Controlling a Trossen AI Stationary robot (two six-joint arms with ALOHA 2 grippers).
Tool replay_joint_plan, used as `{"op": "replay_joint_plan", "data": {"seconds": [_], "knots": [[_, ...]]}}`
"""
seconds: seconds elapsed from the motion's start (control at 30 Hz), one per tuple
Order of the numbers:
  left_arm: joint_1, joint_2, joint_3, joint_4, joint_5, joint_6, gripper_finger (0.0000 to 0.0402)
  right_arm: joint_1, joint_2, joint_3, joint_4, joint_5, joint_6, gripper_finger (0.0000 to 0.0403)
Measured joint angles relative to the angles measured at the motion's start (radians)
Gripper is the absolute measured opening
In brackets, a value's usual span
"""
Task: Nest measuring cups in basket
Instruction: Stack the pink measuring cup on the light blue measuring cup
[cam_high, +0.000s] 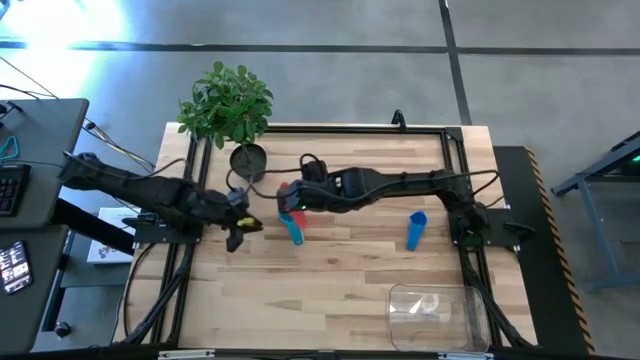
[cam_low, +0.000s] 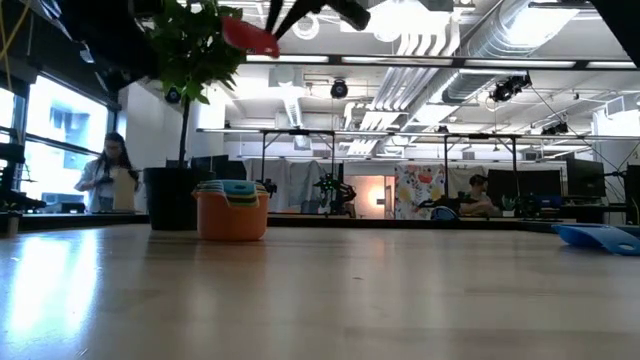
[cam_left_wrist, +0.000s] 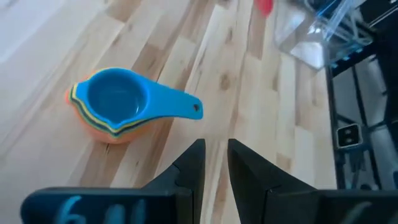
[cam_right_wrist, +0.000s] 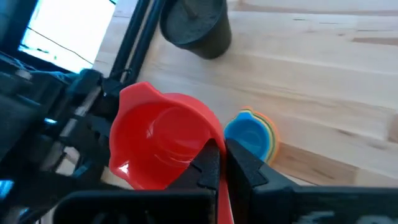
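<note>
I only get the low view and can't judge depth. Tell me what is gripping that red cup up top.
Observer: The right gripper, shut on the red cup.
Operator: Say where the basket is.
Observer: The clear basket sits at the table corner on the right arm's side, well apart from the stacked cups, which stand on bare wood.
Operator: Report the left arm.
Observer: The left gripper waits beside the stack, on its left in the high view, holding nothing.
</note>
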Motion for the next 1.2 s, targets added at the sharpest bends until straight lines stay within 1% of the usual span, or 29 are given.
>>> {"op": "replay_joint_plan", "data": {"seconds": [0.17,0.23,0.43,0.73,0.93,1.2], "knots": [[0.000,-0.067,-0.001,-0.021,-0.002,0.000,0.0058,-0.002,0.046,0.000,0.090,0.012,0.003,0.0000],[0.000,-0.083,0.001,-0.015,-0.002,0.000,0.0058,-0.008,0.060,0.000,0.099,0.010,0.004,0.0000],[0.000,-0.121,-0.001,-0.061,-0.002,0.000,0.0058,-0.040,0.104,0.000,0.089,-0.045,0.045,0.0000],[0.000,-0.130,-0.002,-0.099,-0.002,0.000,0.0058,-0.069,0.191,0.000,0.060,-0.164,0.078,0.0000],[0.000,-0.130,-0.002,-0.103,-0.002,0.000,0.0058,-0.069,0.228,0.000,0.018,-0.181,0.112,0.0000],[0.000,-0.130,-0.002,-0.102,-0.003,-0.001,0.0058,-0.069,0.250,0.000,0.013,-0.177,0.120,0.0000]]}}
